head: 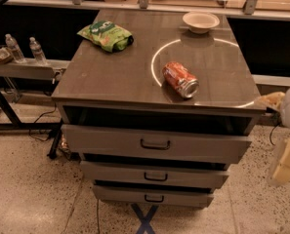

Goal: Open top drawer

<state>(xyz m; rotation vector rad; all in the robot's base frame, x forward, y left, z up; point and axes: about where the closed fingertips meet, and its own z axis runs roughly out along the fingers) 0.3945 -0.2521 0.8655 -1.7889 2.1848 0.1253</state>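
Camera view: A grey cabinet (134,77) stands on a speckled floor (32,194), seen from above and in front. It has three grey drawers stacked one under another. The top drawer (105,141) is the widest, sits directly under the countertop and has a small dark handle (155,144) in the middle of its front. Its front stands a little forward of the cabinet, with a dark gap above it. The middle drawer (193,176) and bottom drawer (120,195) are narrower.

On the countertop, a green chip bag (105,35) lies at the back left and a pale bowl (200,21) at the back right. An orange can (180,79) lies on its side inside a thin white ring (153,67).

The gripper (287,161) is a pale cream shape at the far right edge, beside the cabinet and apart from the drawers. It holds nothing visible, and it is open.

A blue tape X (145,218) marks the floor below the drawers. Two bottles (12,48) stand on a shelf at left.
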